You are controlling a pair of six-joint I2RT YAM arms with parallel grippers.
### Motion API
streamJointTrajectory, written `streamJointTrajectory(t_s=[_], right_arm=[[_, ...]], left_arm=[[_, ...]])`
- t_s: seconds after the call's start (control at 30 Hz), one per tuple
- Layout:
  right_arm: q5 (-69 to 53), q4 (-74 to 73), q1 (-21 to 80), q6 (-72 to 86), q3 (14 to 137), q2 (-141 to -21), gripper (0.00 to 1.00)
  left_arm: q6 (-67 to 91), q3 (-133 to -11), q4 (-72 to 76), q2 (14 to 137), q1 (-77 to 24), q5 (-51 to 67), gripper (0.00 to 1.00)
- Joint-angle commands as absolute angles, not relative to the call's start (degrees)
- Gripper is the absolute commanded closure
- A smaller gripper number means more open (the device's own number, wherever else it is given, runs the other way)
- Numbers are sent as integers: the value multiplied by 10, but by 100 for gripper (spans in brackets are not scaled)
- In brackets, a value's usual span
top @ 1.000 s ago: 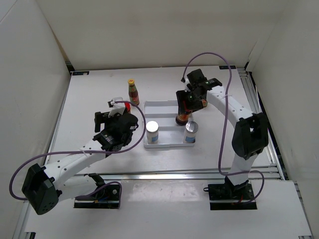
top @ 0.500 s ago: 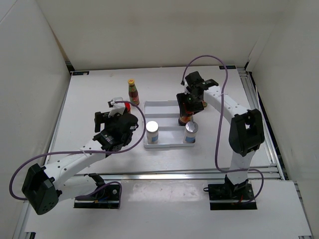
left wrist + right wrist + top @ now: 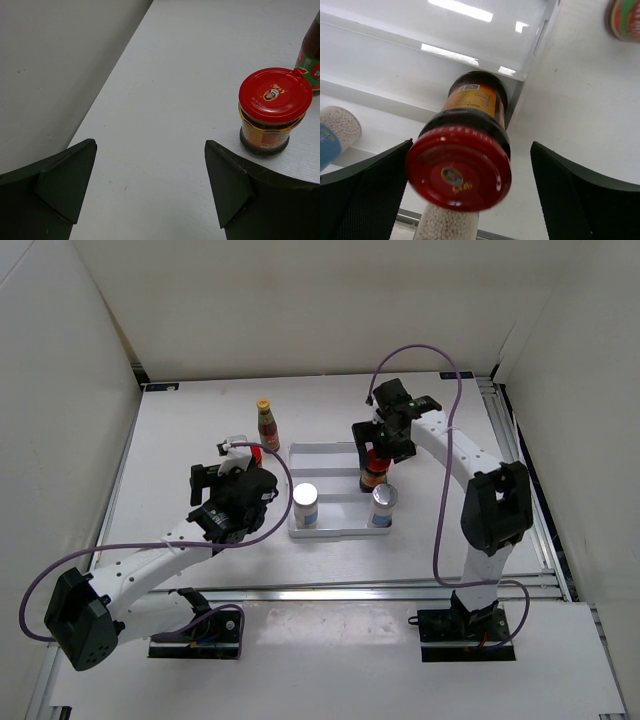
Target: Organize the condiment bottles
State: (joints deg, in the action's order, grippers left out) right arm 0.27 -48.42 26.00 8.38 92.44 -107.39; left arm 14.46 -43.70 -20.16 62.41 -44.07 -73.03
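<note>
A red-lidded jar (image 3: 372,476) stands at the right end of the white ridged tray (image 3: 322,448). My right gripper (image 3: 380,450) hangs over it, open. In the right wrist view the jar (image 3: 460,165) sits between the fingers, with a gap on the right side. Two white shakers (image 3: 305,505) (image 3: 382,503) stand in the tray's front row. A second red-lidded jar (image 3: 274,107) stands on the table ahead and right of my open, empty left gripper (image 3: 150,185) (image 3: 238,465). A yellow-capped dark bottle (image 3: 266,423) stands behind it. Another labelled bottle (image 3: 625,20) shows only at the frame edge.
White walls enclose the table on the left, back and right. Metal rails run along the table's front edge (image 3: 350,590) and right edge. The right arm's purple cable (image 3: 450,370) loops above the tray.
My right gripper has shifted slightly above the jar in the tray and stays at about the same height. The left arm and the other bottles have not moved.
</note>
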Motion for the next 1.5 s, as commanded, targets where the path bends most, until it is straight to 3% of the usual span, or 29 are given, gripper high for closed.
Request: streamJointTrajectory(t_s=[0.0,0.2,0.3,0.4,0.67,0.87,1.47], right_arm=[[17,-461,259,85,952,-1006,0],[43,-461,259,104,995,-941,0],[48,-467,259,92,1000,-904,0],[48,-472,259,92,984,-864,0],[27,-467,254,92,919,-802,0],[2,-461,249,92,887,-784,0],[-53,-455,208,87,850,-766,0]], left_arm=[[150,-458,-207,612,-439,-725,0],[145,-469,-238,571,-422,-632,0],[116,-475,-227,513,-354,-404,0],[90,-505,-197,494,-277,-260,0],[72,-637,-234,687,-116,45,0],[77,-696,-251,817,-103,75,0],[78,-697,-251,907,-128,40,0]])
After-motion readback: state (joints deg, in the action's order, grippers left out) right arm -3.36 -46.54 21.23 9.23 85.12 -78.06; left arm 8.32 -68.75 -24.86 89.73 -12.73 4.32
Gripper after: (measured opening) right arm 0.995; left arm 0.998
